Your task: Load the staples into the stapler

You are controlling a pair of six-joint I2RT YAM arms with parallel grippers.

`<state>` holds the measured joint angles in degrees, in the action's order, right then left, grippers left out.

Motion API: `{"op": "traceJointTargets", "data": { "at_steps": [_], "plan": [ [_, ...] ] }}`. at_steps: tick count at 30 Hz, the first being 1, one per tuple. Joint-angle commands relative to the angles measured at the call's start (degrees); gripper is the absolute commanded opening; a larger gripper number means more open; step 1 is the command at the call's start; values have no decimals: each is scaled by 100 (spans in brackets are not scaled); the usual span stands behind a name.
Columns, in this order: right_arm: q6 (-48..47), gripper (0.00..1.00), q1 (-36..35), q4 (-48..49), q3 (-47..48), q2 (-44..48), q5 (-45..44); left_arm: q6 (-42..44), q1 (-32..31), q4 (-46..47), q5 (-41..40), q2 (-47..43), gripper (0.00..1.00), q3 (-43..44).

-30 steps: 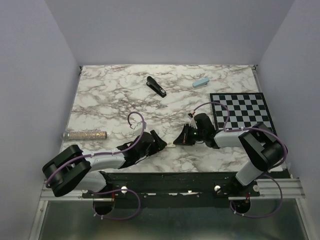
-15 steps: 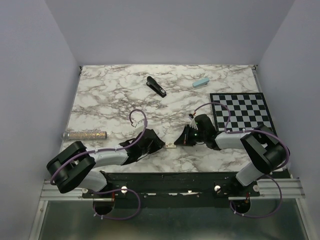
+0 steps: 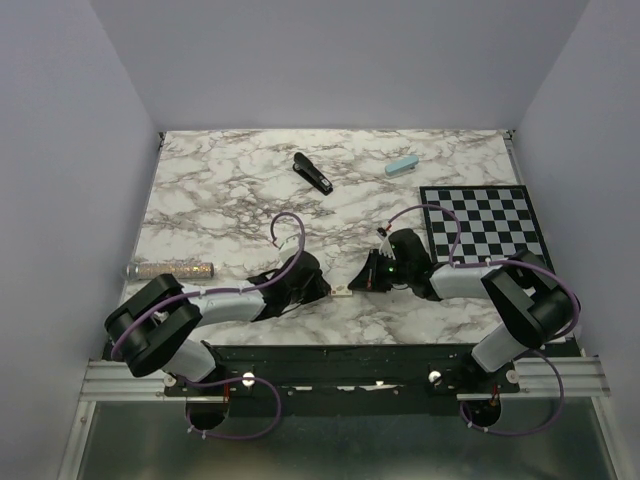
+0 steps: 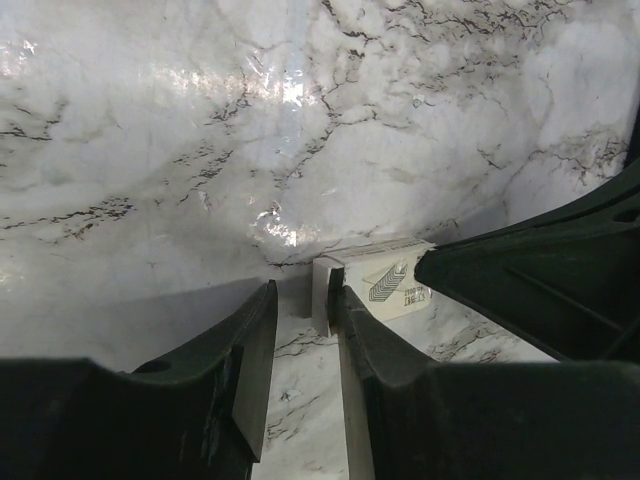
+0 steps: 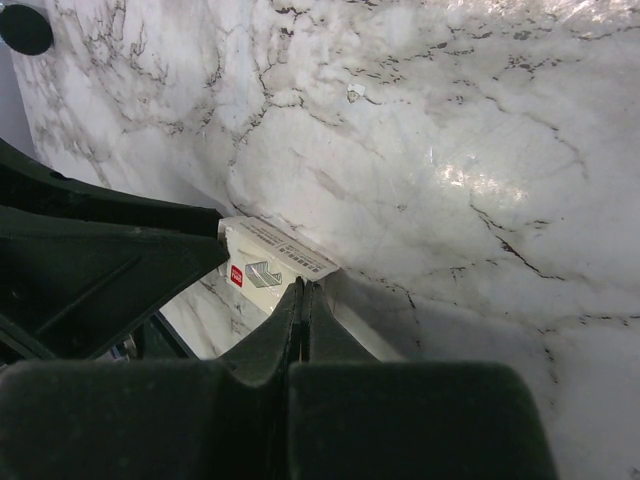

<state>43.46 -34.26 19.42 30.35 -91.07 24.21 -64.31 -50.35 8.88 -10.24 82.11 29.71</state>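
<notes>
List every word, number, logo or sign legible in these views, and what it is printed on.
Small white cardboard box: red patch, grey staple-like pictogram, barcode-like strip; lettering too small to read.
Same box, left wrist view: chevron mark beside a short line of characters, too blurred to read.
No other text shows.

stapler (image 3: 312, 173): black | table (image 3: 200, 200): grey-veined white marble | mat (image 3: 482, 222): black-white checks

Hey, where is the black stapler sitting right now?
In the top view, the stapler lies near the far edge of the marble table, about midway across, with a small light-blue item to its right.
</notes>
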Motion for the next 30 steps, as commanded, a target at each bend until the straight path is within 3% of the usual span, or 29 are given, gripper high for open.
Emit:
{"op": "traceJointTargets", "data": {
  "at_steps": [1, 5, 19, 22, 26, 30],
  "plan": [
    [-128, 1, -63, -211, -135, 54, -276, 296, 16, -457, 22, 60, 38, 201],
    [-128, 1, -72, -211, -143, 45, -276, 472, 16, -695, 4, 121, 32, 316],
    [-145, 1, -90, -184, -143, 98, -268, 885, -72, -1310, 75, 438, 31, 843],
    [-145, 1, -98, -140, -161, 89, -215, 938, -124, -1433, 48, 499, 26, 957],
    [-84, 7, -107, 9, -213, 89, -136, 973, -168, -1504, 66, 535, 26, 1036],
    [13, 13, -107, 167, -266, 63, -48, 930, -186, -1486, 83, 517, 17, 1045]
  ]
}}
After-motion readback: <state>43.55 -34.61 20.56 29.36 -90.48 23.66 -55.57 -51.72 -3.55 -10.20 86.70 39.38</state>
